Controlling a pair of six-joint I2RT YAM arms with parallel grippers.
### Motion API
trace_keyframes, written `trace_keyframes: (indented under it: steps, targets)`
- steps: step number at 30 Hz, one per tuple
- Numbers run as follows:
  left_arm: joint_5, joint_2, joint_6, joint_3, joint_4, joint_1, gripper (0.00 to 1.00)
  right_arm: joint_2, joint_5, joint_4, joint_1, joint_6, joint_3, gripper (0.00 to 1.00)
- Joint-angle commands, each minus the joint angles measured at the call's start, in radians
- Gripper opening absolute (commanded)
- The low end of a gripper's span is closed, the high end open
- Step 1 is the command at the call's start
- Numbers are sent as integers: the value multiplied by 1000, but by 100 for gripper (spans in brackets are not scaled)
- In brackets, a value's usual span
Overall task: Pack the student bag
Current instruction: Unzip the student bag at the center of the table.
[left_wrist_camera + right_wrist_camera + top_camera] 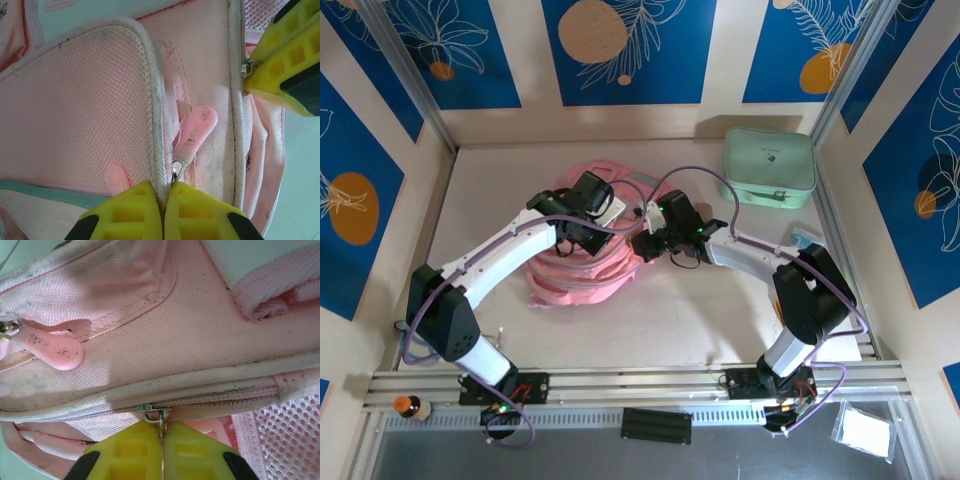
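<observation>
The left gripper (163,194) is pinching fully shut on the pale piped seam (156,120) of the student bag (75,115), with a pink zipper pull (196,127) lying just ahead of its jaws. The right gripper (161,434) is clamping shut on a metal tab (159,416). The zipper track (225,397) is running crosswise, rightward from those jaws, so the pull likely follows that line.

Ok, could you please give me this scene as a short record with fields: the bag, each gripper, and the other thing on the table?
student bag: pink, lying on the table between the two arms
left gripper: shut, pinching the bag's piped seam beside a pink zipper pull
right gripper: shut on a metal zipper slider of the bag
mint green case: far right corner, apart from the bag
</observation>
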Motion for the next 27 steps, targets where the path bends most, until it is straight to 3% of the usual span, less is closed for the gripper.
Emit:
trace_keyframes:
  steps: [1,7,14,20,23,27]
  targets:
    - [33,-32,-78,20,98,25,0,-36,24,61,21,-37,-35,2]
    - [154,34,-294,47,181,58,0,-92,4,178,51,-51,-125,1]
    - [253,129,-431,88,295,59,0,-108,-24,276,97,-41,-175,1]
    - [237,165,-485,96,323,77,1,-93,34,358,107,26,-221,0]
    - [279,113,-492,26,357,123,25,-119,48,413,48,83,-269,0]
    - [347,0,-437,-108,429,178,52,-119,-25,435,-40,111,-276,0]
